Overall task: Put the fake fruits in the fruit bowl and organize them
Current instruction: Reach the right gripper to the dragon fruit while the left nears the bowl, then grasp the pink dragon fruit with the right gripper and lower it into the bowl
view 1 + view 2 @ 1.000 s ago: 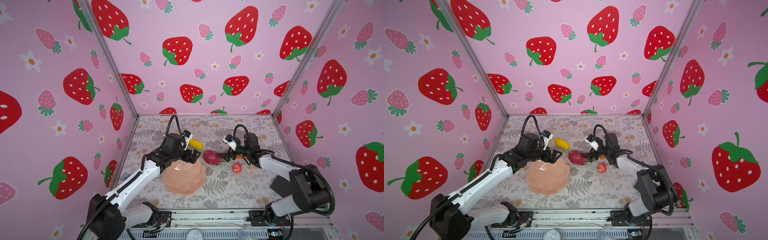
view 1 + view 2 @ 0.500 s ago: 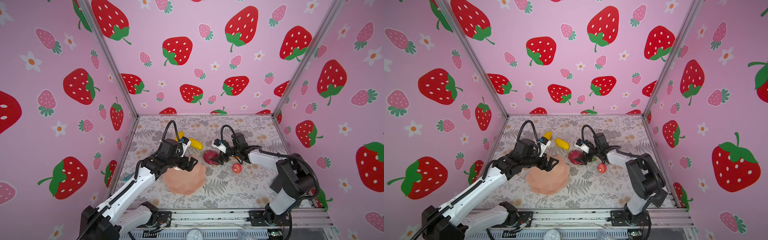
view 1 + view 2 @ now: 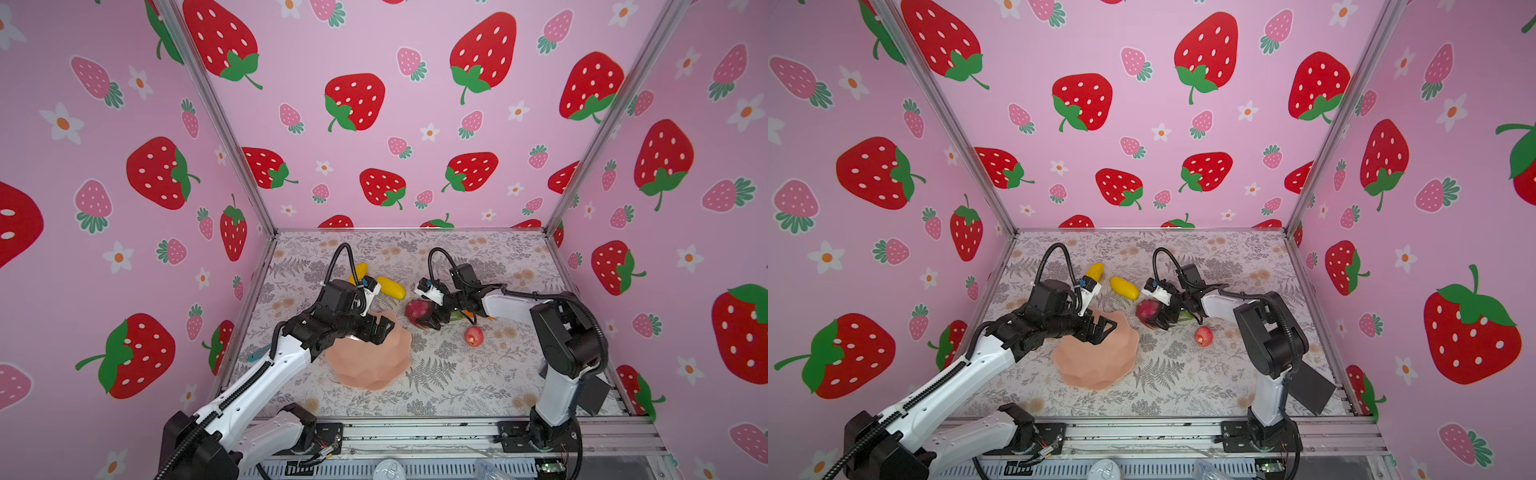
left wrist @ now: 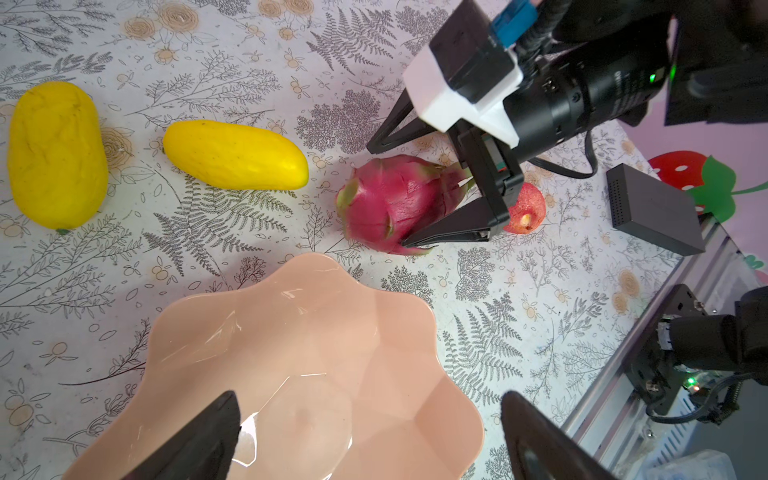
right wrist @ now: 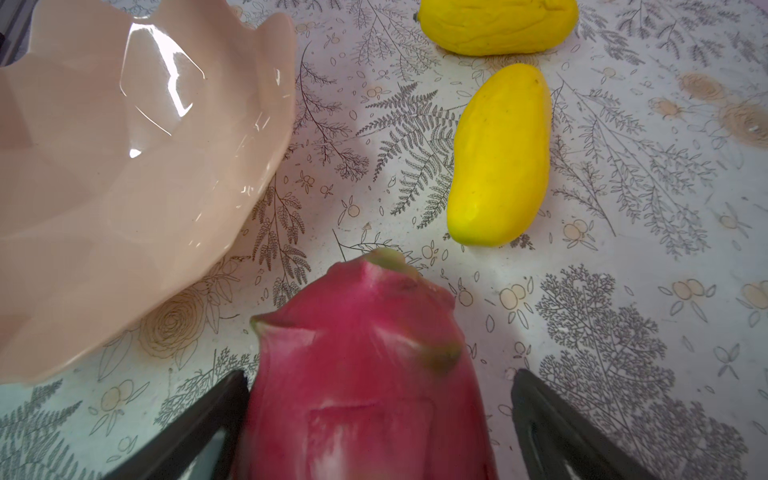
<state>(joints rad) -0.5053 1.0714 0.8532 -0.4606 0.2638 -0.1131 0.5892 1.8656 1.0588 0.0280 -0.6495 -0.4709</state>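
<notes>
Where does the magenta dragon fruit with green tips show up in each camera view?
Top view: magenta dragon fruit with green tips mid-table, just right of the glossy peach-pink scalloped bowl.
Top view: same spot.
Left wrist: past the bowl's rim, between the fingers of the right claw.
Right wrist: close up, between that claw's fingers.
Shared landmark: the bowl, beside the fruit everywhere.

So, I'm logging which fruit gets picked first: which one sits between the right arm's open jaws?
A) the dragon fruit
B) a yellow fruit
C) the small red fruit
A: in the right wrist view the dragon fruit lies between the open jaws of the right gripper, with a gap showing at one jaw.
</notes>
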